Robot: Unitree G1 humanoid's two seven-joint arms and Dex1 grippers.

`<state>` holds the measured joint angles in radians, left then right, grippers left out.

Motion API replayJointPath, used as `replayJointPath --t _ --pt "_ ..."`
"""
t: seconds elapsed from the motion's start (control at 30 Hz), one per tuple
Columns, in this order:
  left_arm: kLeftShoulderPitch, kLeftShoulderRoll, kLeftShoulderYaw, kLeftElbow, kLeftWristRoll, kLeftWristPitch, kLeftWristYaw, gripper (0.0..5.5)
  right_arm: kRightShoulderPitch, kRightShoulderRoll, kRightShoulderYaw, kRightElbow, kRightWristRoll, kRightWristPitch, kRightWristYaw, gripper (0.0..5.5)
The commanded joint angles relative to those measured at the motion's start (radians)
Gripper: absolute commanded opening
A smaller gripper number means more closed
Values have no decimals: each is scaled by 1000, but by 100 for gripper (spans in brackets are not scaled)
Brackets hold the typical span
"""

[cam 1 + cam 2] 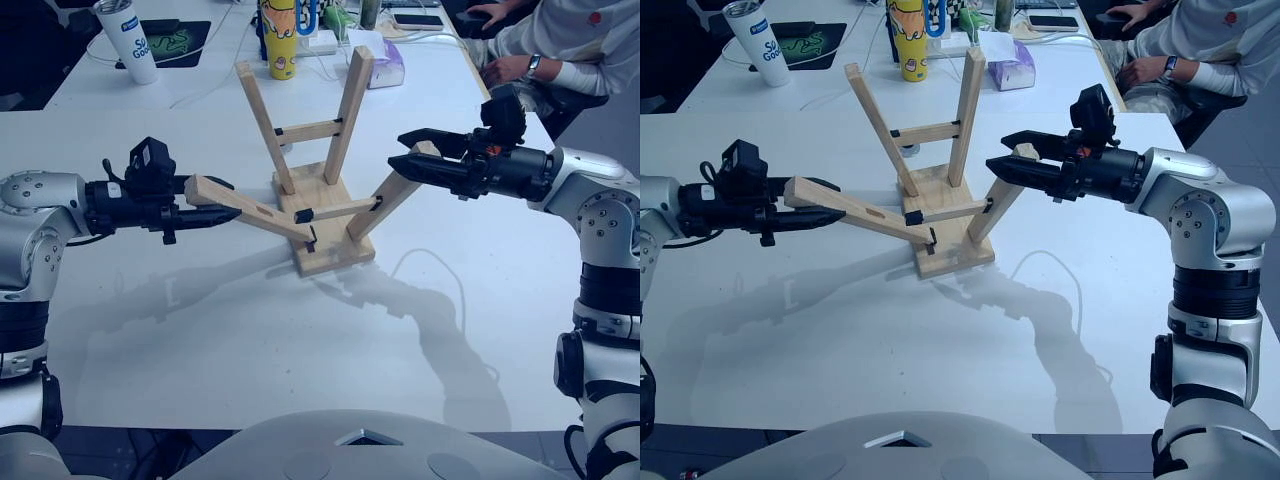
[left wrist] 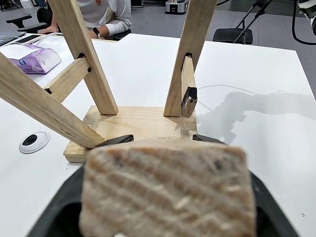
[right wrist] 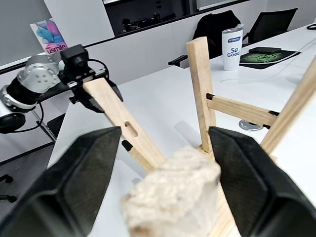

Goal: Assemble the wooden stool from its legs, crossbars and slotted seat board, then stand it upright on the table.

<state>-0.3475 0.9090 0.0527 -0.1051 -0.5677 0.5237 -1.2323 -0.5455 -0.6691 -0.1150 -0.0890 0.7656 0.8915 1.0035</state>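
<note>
Inverted stool, seat board lying flat midway between the side edges of the surface. The left pincer is pinching the tip of the splayed left leg. The right pincer is standing spread around the tip of the right leg. Both legs likely need pressing inward evenly, seating the crossbar without twisting.

On the far bench stand a white lidded tumbler beside a dark mat, a yellow printed cup, a purple tissue pack and a phone, with a seated person at its right end.
</note>
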Motion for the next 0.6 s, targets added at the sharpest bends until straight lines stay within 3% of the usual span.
replayJointPath --t 0.03,0.6 --pt "6 28 -18 -6 25 4 -27 201 18 11 -24 -26 20 6 -28 328" --pt "-30 92 -49 -55 34 90 -58 201 104 43 -59 -105 58 3 -120 328"
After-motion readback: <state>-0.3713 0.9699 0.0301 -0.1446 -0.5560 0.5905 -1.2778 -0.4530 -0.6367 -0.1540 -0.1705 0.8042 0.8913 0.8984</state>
